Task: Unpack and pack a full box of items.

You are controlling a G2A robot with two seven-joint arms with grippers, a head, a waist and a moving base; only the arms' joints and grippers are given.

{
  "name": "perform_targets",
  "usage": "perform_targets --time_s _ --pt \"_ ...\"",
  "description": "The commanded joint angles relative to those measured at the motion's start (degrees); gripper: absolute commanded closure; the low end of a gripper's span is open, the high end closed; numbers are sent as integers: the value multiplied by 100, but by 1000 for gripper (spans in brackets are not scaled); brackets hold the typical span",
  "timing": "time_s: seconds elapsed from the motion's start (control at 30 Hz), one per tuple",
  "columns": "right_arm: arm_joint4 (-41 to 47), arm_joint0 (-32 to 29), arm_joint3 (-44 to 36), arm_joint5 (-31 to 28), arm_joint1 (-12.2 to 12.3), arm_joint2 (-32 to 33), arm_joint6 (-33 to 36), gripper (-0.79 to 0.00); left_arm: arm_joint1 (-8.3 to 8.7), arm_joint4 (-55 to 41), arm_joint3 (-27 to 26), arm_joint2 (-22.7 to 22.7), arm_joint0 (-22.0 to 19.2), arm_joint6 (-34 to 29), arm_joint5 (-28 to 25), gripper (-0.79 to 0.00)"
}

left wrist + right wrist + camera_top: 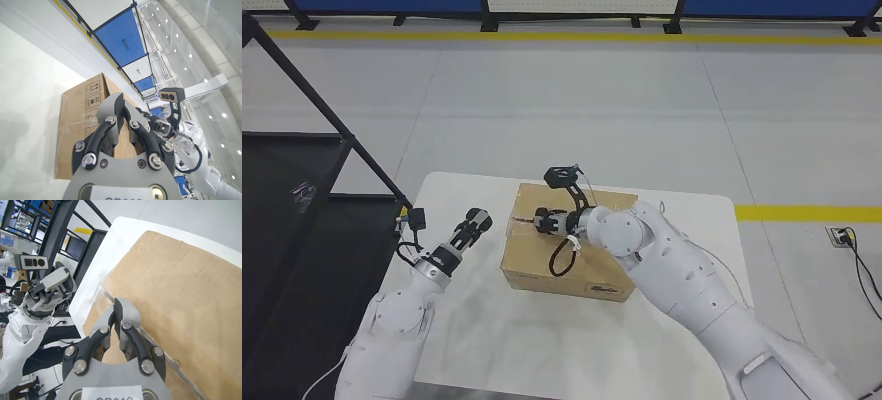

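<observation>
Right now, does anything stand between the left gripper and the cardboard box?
Nothing visible does. The left gripper hangs beside the cardboard box, with just white table between them. The right gripper is over the box's top, outside that gap.

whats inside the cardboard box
Nothing inside shows: the cardboard box is closed, its top flaps down, with clear tape at the seam's end. The right gripper, shut, is over that top. The contents are hidden.

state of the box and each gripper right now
box: closed, taped, on the table
left gripper: shut, empty, beside the box
right gripper: shut, over the box top near the tape
</observation>
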Motion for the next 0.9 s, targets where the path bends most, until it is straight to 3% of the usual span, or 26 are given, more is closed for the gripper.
perform_targets --time_s 0.0,0.37,0.87 --pt "109 60 182 -81 -36 23 93 0 5 -10 8 -9 2 2 -6 0" --pt "244 155 570 -319 73 422 845 0 15 0 41 86 -110 -65 8 0" --pt "-223 -620 -480 -180 711 1545 1393 0 24 16 148 219 -314 -126 24 0"
